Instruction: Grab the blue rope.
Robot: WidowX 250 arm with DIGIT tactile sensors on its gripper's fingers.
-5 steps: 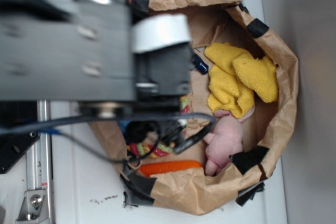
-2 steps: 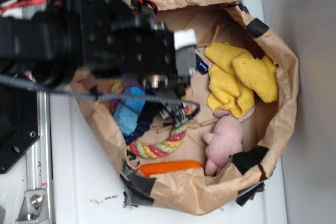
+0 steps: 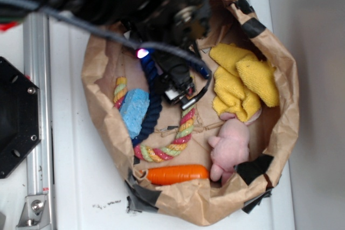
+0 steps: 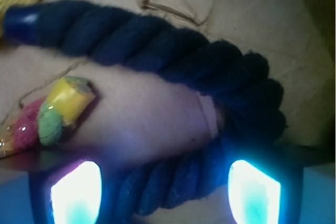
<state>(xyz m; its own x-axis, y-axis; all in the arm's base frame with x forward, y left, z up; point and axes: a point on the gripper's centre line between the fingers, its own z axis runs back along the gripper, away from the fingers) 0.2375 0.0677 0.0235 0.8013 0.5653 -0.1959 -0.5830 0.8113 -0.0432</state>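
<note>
- Since the earlier exterior frame, the arm has swung toward the top of the view and dropped into the paper bag [image 3: 102, 74], uncovering more of the striped rope [image 3: 180, 133].
- Jaws [image 4: 165, 192] stand open and empty; the lit fingertips [image 4: 76, 192] straddle the blue rope [image 4: 173, 56] at the bottom edge of the wrist view.
- It loops back at right, capped end upper left.
- Between the tips its long axis runs obliquely, so closing should catch it.
</note>
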